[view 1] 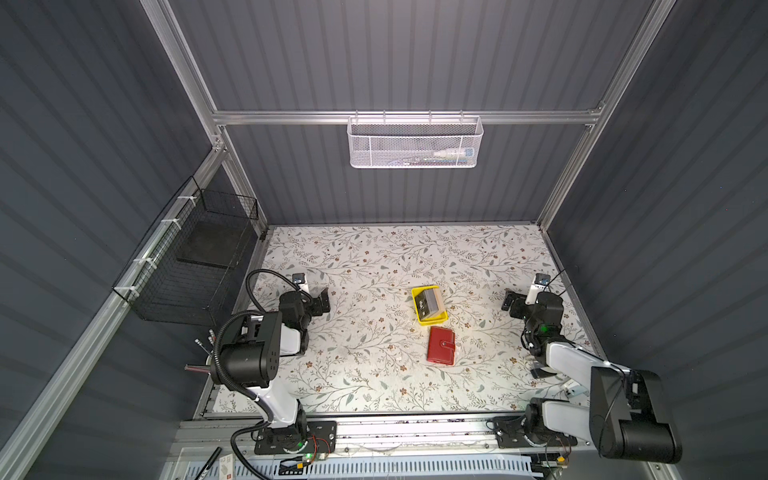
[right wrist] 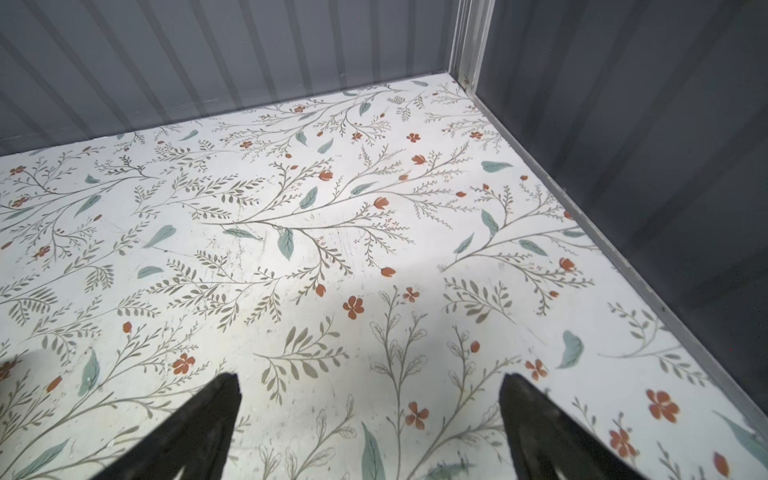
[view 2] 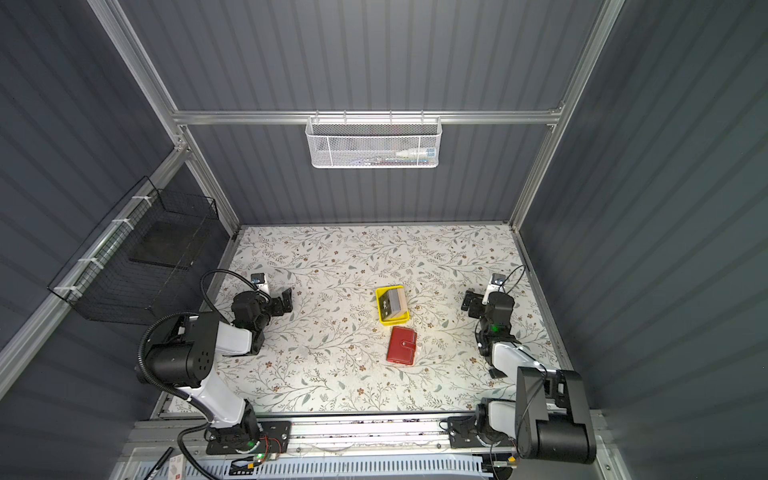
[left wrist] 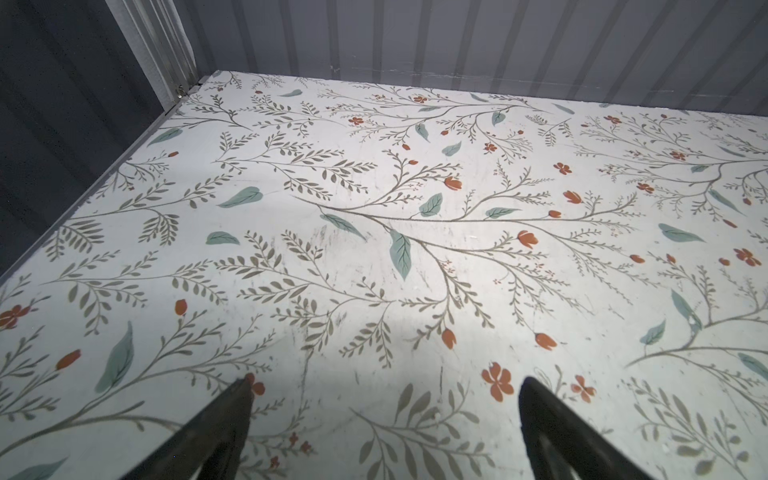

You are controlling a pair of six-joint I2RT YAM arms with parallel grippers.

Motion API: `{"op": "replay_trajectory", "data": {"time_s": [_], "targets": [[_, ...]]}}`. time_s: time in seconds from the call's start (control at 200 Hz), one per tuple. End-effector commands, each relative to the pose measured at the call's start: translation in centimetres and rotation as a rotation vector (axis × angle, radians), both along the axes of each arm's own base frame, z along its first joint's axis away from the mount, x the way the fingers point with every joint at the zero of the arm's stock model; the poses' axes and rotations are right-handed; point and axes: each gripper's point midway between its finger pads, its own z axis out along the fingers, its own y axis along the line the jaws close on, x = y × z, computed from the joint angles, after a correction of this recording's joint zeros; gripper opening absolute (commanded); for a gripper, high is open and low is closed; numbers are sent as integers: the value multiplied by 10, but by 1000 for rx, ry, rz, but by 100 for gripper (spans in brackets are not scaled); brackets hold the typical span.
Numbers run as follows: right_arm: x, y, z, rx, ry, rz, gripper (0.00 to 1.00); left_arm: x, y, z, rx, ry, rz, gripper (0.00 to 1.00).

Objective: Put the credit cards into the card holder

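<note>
left gripper [view 1: 322, 300], mid left in a top view, spread wide, holding nothing. credit cards [view 1: 430, 302] packed in yellow tray [view 1: 417, 296] at centre, closed card holder [view 1: 441, 345] just below. right gripper [view 1: 508, 300], mid right, equally wide, empty. risk: packed cards may lift together or slip.

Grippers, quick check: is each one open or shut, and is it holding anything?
The left gripper is open and holds nothing.
The right gripper is open and holds nothing.

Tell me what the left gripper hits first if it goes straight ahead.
Likely the floral table ahead of the left gripper; nothing else stands before the back wall, though its tilt is hard to judge.
</note>
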Motion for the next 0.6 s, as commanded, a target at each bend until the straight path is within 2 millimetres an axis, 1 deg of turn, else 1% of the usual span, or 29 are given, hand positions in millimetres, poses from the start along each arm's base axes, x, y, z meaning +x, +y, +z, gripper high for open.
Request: {"op": "replay_trajectory", "data": {"time_s": [0.0,0.12,0.175,0.235,0.3,0.35,0.385,0.455,0.505,0.595], "targets": [[13,2,27,-14,-105,40,99,4,-3,1,25,-1,-15,100],[11,12,33,22,-168,90,99,5,-3,0,33,8,-10,100],[11,18,31,26,-201,122,99,5,-4,0,37,10,-9,100],[10,17,26,19,-227,117,99,5,-4,0,38,11,-7,100],[11,16,15,22,-232,116,99,5,-3,-1,41,13,-6,100],[12,17,18,21,-258,123,99,6,-3,0,42,13,-5,100],[12,17,14,23,-224,122,99,6,-4,0,42,12,-5,100],[16,14,13,27,-201,103,99,6,-4,-1,44,13,-4,100],[19,6,13,31,-206,58,99,5,-4,-1,45,14,-5,100],[19,6,11,31,-189,56,99,5,-4,-1,44,15,-4,100]]}}
